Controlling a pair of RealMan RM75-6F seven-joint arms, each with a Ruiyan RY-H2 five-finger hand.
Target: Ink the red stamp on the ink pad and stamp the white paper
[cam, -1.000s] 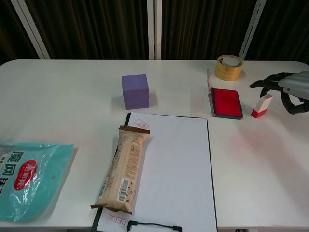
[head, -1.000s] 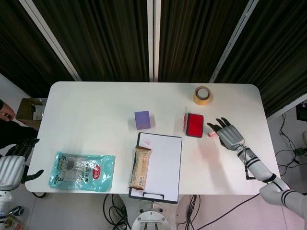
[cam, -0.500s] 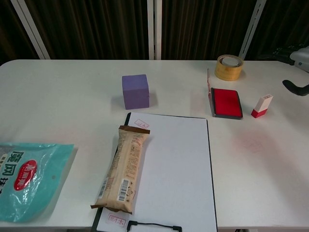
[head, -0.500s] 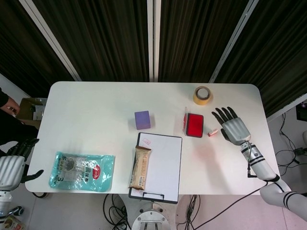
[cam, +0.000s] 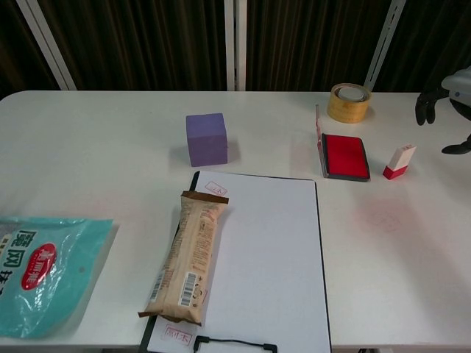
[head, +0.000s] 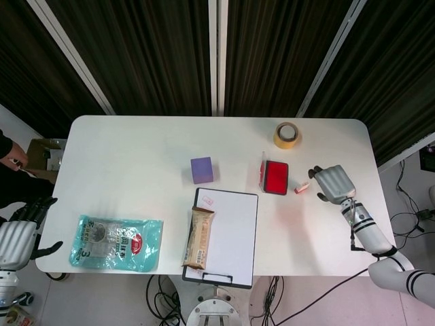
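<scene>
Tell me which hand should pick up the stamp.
The right hand: it hovers open just beside the red stamp and ink pad. The left hand sits off the table's left edge.

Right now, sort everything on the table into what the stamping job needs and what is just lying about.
Needed for the job:
red stamp
ink pad, open
white paper on the clipboard
right robot hand, beside the stamp

Just lying about:
purple cube
tape roll
snack bar, lying partly on the paper
teal bag
</scene>
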